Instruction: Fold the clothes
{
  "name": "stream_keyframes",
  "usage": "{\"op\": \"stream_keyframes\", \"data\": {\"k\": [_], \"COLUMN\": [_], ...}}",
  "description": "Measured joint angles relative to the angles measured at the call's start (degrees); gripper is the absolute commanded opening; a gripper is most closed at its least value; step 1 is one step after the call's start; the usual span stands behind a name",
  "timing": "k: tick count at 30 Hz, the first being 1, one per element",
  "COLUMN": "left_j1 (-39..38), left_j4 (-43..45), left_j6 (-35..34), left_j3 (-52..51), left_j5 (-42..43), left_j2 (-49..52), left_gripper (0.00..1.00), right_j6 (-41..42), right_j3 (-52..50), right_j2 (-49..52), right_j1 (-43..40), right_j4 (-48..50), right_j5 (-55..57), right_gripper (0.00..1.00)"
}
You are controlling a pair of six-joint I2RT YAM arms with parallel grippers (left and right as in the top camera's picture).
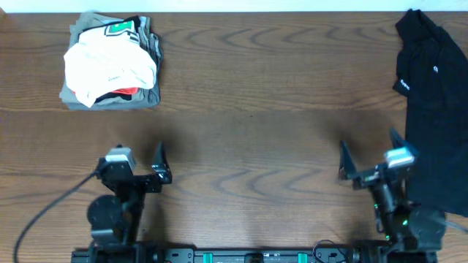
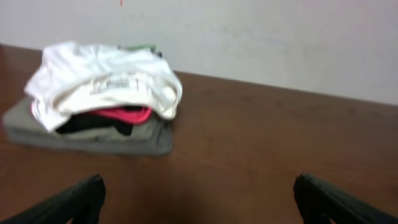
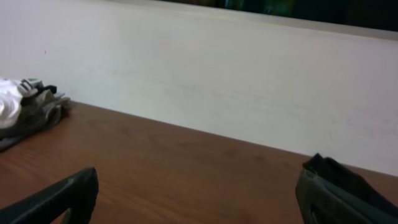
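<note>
The left claw and right claw stand wide open and empty over the brown wooden tabletop. The large black short-sleeved shirt lies loose along its right edge, well apart from a folded pile topped by a white garment.

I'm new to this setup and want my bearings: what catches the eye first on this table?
A white garment stacked on grey-olive garments sits at the far left of the table. A black shirt lies rumpled along the right edge, partly out of the picture. The left gripper and right gripper stand open and empty at the near side.
</note>
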Motion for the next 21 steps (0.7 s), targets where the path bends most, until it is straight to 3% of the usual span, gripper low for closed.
{"op": "stream_keyframes", "data": {"k": [10,17,21], "left_j1": [0.0,0.0,-0.7], "left_j4": [-15.1,-32.2,-40.2], "left_j6": [0.2,1.3,2.0], "left_j3": [27.6,49.9,61.0], "left_j5": [0.2,0.2,0.4], "left_j2": [31.2,53.3,64.9], "left_gripper": [0.98,0.98,0.98], "right_j6": [0.4,0.6,0.6], "right_j3": [30.7,55.3,67.1], "right_j2": [34.2,59.1,71.8], "right_j1": [0.0,0.0,0.0], "right_j4": [-16.8,-33.5,-38.2], "right_j5": [-2.2,-2.6,-2.7], "right_gripper": [0.99,0.99,0.99]}}
